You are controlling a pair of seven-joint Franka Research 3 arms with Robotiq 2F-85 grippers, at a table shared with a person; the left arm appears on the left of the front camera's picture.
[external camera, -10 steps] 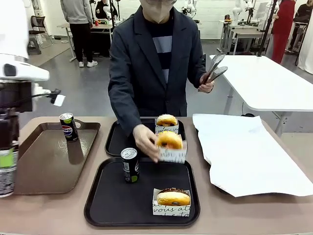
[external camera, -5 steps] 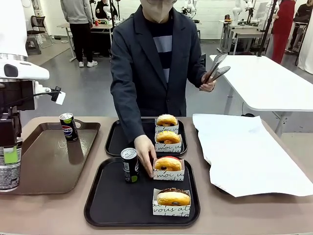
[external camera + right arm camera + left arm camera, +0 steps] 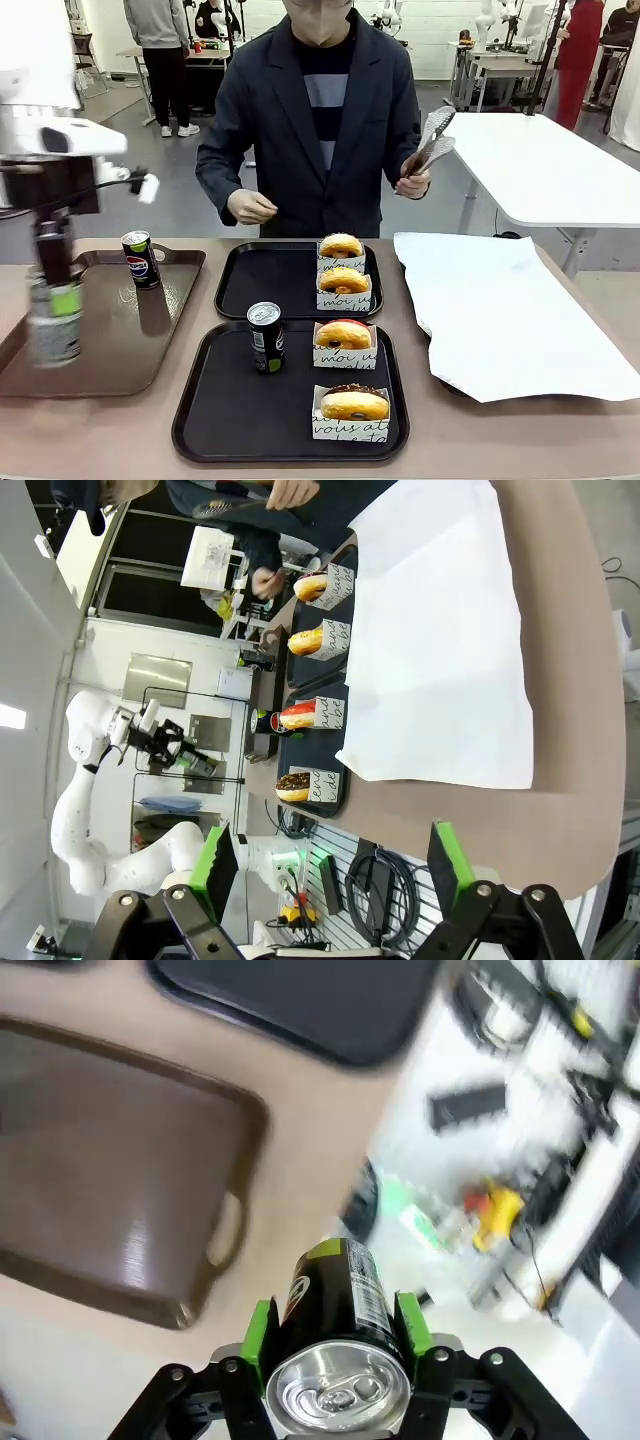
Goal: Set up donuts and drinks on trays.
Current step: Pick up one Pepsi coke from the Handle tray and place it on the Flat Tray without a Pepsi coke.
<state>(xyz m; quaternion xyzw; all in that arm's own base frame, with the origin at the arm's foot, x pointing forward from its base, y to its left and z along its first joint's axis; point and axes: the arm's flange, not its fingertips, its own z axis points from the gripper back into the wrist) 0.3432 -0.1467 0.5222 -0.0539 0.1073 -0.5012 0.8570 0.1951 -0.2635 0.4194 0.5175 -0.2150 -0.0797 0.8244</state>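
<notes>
My left gripper (image 3: 52,300) is shut on a dark drink can (image 3: 54,338), held blurred above the brown tray's left side; its green pads clamp the can (image 3: 335,1345) in the left wrist view. A second can (image 3: 265,337) stands on the near black tray (image 3: 230,420) with two sleeved donuts (image 3: 342,340) (image 3: 352,406). Two more donuts (image 3: 341,248) (image 3: 344,284) sit on the far black tray (image 3: 262,285). A Pepsi can (image 3: 140,260) stands on the brown tray. My right gripper (image 3: 330,870) is open off the table's end.
A long brown tray (image 3: 110,335) lies at the left. A white paper sheet (image 3: 500,310) covers the right side. The person stands across the table with tongs (image 3: 430,140) in one hand, the other hand (image 3: 250,207) drawn back at the waist.
The person set a red-glazed donut on the near black tray and pulled the hand back. My left gripper moved right with its can.
</notes>
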